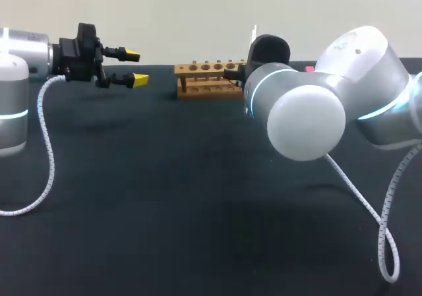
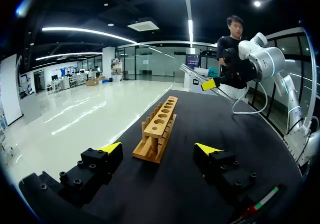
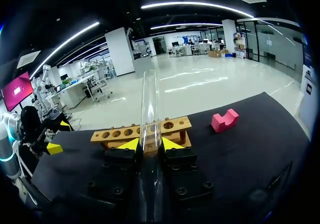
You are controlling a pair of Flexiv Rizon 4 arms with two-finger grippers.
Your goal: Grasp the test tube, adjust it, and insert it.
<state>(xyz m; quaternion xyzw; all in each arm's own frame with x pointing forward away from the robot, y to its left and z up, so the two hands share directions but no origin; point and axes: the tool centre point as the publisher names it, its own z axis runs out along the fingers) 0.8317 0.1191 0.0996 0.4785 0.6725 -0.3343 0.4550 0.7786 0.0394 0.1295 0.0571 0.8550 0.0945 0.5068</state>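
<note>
Across the dark table, my right arm fills the head view's right, its end by the wooden rack at upper middle. My left gripper, upper left, is spread and empty. My right gripper pinches the test tube, long axis along the fingers, rack holes just ahead; this arm is nearer.

Open-plan hall around a black surface
Surface matt black, with a pale backdrop behind it in the head view; floor pale and glossy, mirroring the lights; ceiling dark, with long white strip lights and small spot lamps; glass partitions along the far side; white square column; desks and chairs near it; pink-lit screen to one side.
</note>
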